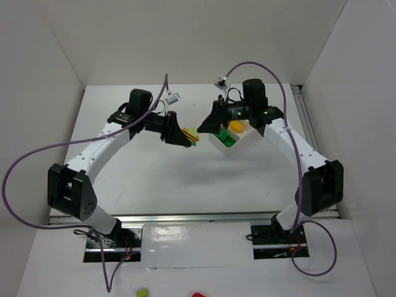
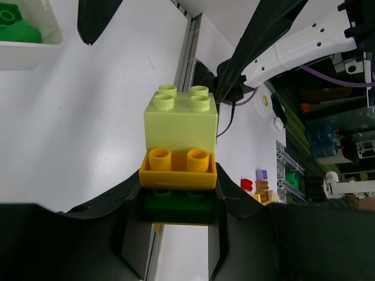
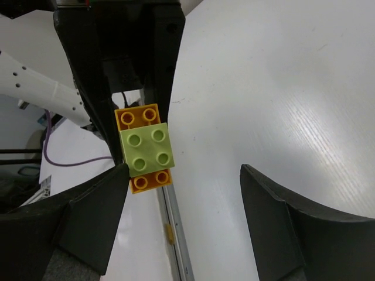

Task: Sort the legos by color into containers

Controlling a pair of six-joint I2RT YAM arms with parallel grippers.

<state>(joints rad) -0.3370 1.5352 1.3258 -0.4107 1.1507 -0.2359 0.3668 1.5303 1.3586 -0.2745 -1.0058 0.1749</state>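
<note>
Brick stack (image 2: 179, 158): four plastic studded legos pressed together. A pale lime-green square brick (image 2: 180, 120) forms the outer end, an orange-yellow oblong brick (image 2: 177, 171) and a dark green brick (image 2: 176, 209) the middle, and a second orange-yellow brick the base. The left gripper (image 2: 178, 196) is closed on the stack, its black fingers clamping either side of the dark green brick.

The stack is held over the middle of the table, between the two claws. Its studs point away from the left claw and face the right wrist camera squarely. The oblong brick's long axis runs crosswise to that direction, near vertical in the right wrist view, with the lime brick centred on it.

The right gripper (image 3: 184, 205) is spread wide with nothing between its fingers. One fingertip lies just beside the oblong brick's end; contact cannot be determined.

A white shallow plastic tray (image 1: 218, 146) sits beside the right claw. It holds two green bricks (image 1: 228, 141) in its nearer part and a yellow piece (image 1: 236, 127) farther back.

Small white tags (image 1: 172, 97) hang on the purple cables (image 1: 37, 154); their print is too small to read.

Surface: glossy white table (image 1: 185, 185), enclosed by plain white walls (image 1: 185, 37) on three sides.
</note>
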